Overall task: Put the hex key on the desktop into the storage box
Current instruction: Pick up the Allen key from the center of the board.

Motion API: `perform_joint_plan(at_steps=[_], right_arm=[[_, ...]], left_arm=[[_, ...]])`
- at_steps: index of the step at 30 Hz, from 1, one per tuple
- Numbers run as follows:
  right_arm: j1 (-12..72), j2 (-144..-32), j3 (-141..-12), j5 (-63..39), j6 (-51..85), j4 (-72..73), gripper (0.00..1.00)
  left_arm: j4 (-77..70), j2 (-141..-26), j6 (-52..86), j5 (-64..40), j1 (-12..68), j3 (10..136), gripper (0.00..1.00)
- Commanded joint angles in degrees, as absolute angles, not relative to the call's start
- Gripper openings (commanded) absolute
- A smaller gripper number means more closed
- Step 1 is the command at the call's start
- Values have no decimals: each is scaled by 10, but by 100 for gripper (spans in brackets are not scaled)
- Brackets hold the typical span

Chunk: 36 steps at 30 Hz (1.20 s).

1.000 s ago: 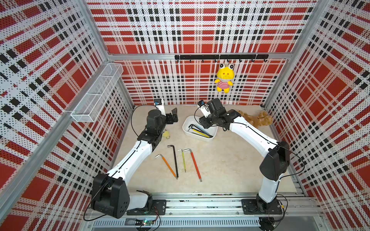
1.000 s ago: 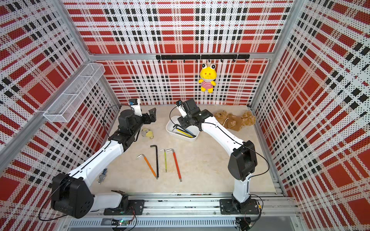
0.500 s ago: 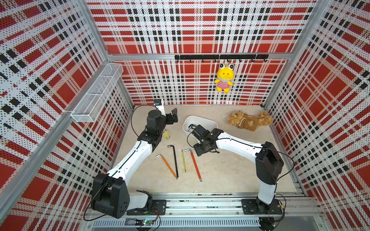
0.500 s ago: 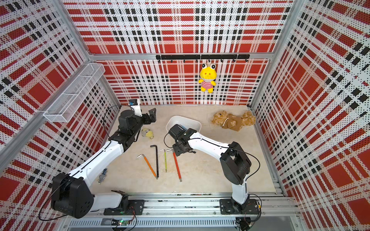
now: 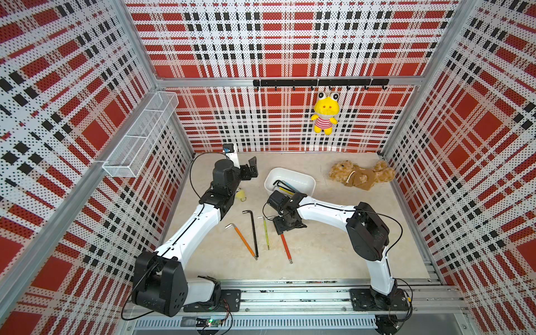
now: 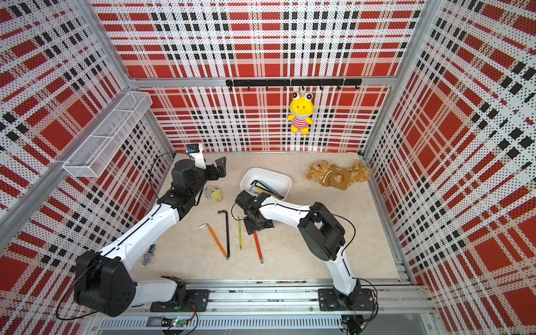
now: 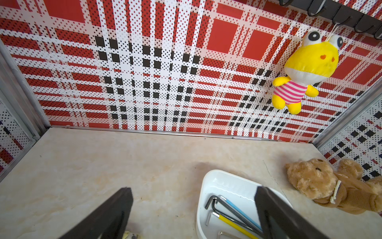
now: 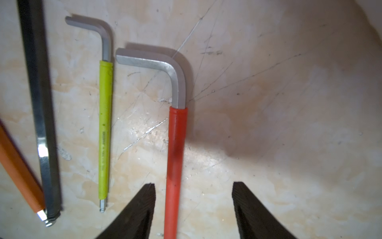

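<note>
State of right gripper point(image 8: 193, 184): released, spread wide, grasping nothing; poised over the sleeve of the red hex key point(image 8: 175, 155), one jaw on either side.
Place of red hex key: flat on the desktop point(image 5: 333, 246), about mid-surface, outermost in a row of four on the side toward the right edge; not yet lifted.
Long axis of red hex key: rear to front, bent steel end toward the rear edge, plain tip toward the front edge; lengthwise through the gap, square to the closing line.
Offset in gap: much closer to the jaw on the row's side than to the outer jaw; judged likely to shift sideways a little on closing.
Neighbours: yellow-green hex key point(image 8: 105, 134) just beside and roughly parallel, not touching; black hex key point(image 8: 41, 103) and orange hex key point(image 8: 16, 161) farther along the row.
Jaw height: cannot tell whether touching the surface.
Place of storage box point(image 5: 301, 179): toward the middle of the rear edge, rearward of the right gripper; already holding stored hex keys point(image 7: 233, 224).
State of left gripper point(image 7: 193, 188): released, empty, raised near the rear left corner, well apart from the row.
Nearer arm: right, clearly.
Next move, judged: close on the red sleeve, lift, carry rearward.
</note>
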<state>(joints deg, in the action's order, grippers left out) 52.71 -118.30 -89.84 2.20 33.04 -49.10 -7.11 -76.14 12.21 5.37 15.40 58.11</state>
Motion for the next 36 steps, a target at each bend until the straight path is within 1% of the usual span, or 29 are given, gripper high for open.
perform_joint_plan(at_steps=[1,4,10,16,18,22,25,28,36], right_arm=[[536,-1204,-914,19,344,-499,66],[540,-1217,-920,20,347,-503,65],[543,-1233,-926,22,352,-509,59],[551,-1245,-924,27,367,-522,51],[554,-1248,-924,32,371,-527,47],[556,-1250,-924,40,378,-534,27],[557,-1251,-925,44,379,-539,15],[556,-1251,-927,49,378,-543,0],[538,-1227,-906,34,353,-503,0]], left_arm=[[-86,-753,124,51,150,575,99],[-88,-754,125,49,149,574,99],[-90,-756,127,47,147,573,99],[-92,-751,127,50,146,570,99],[-92,-750,127,49,147,570,99],[-93,-749,127,49,147,569,99],[-93,-748,127,50,147,567,99],[-93,-747,127,51,147,567,99],[-93,-744,127,53,146,566,99]])
